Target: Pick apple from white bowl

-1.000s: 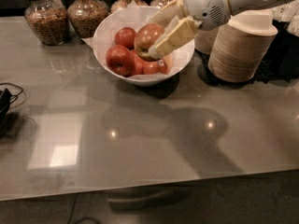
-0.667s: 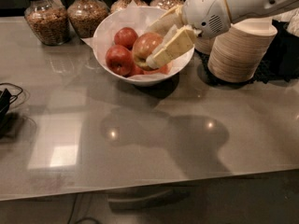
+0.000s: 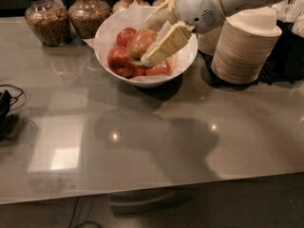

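Observation:
The white bowl [image 3: 111, 30] stands at the back of the grey counter, lined with white paper and holding several red apples [image 3: 119, 61]. My gripper [image 3: 151, 42] reaches in from the upper right and is shut on the apple [image 3: 140, 42], a dull red one with a pale tan blush. It holds the apple above the other fruit, over the bowl's middle. One cream finger [image 3: 167, 44] lies across the apple's right side; the other shows plainly behind, above its upper right.
Two glass jars of granola [image 3: 43, 18] stand to the left of the bowl, more jars behind it. Stacks of beige paper bowls [image 3: 244, 46] stand right of the bowl, close under my arm. Black cables [image 3: 7, 101] lie at the counter's left edge.
My gripper has moved the pale apple a little toward the front; the other apples stay in the bowl.

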### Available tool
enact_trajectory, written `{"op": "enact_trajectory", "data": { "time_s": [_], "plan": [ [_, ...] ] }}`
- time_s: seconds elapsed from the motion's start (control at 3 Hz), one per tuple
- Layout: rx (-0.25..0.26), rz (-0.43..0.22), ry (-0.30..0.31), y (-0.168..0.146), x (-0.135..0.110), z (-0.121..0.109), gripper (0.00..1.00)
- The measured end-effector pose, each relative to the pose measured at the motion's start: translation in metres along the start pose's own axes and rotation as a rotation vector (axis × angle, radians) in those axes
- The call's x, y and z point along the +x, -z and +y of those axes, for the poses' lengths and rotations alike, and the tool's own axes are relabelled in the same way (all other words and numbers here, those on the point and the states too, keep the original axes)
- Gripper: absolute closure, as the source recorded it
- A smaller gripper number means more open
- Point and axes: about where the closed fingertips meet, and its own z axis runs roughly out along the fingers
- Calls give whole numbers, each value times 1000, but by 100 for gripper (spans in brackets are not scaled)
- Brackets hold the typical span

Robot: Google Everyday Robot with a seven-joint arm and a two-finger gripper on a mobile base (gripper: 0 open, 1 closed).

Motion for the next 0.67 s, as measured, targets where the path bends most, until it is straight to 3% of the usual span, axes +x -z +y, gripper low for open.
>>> {"op": "enact_trajectory", "data": {
  "time_s": [0.67],
  "plan": [
    [-8, 31, 37, -8, 0, -13, 100]
  ]
}}
